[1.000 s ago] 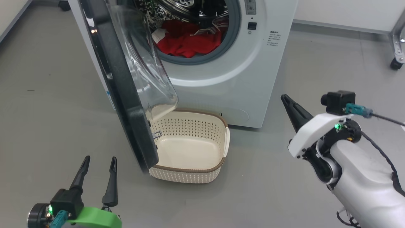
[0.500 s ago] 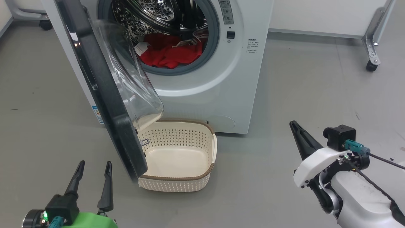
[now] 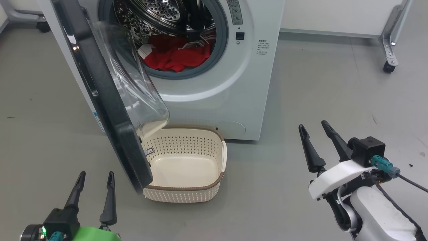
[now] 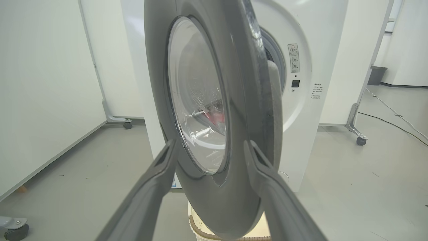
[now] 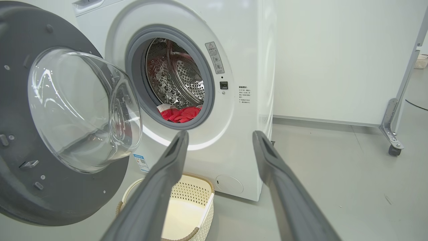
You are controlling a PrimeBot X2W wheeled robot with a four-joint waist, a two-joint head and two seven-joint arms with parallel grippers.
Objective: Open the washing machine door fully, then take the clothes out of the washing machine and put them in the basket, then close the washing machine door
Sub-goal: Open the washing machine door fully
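Clothes [image 3: 174,57] lie in a red heap at the bottom of the drum of the washing machine [image 3: 234,100] in the head view, the heap's long side running across the mouth just behind the grey gasket [image 3: 184,75]. The washing machine door [image 3: 103,103] stands swung out on its left hinge, edge-on to the camera, its lower rim hanging over the near left corner of the basket [image 3: 182,195], which sits empty on the floor below the opening. The right gripper [image 3: 313,125] hovers low at the right, spread and holding nothing; the clothes lie ahead, up and to its left, with bare floor between. The left gripper [image 3: 96,174], also spread and empty, sits on the door's outer side, so the door stands between it and the drum; the right arm looks the better placed for the reach. A castered metal leg [image 3: 387,50] stands well off to the right. In the left wrist view the parted fingers [image 4: 157,180] frame the door's glossy outer face, the basket's rim just under it. In the right wrist view the parted fingers [image 5: 167,174] point at the machine's front: the clothes show above the finger on that view's left, the door's glass bowl bulges in from the left, and the basket sits low beside that finger.
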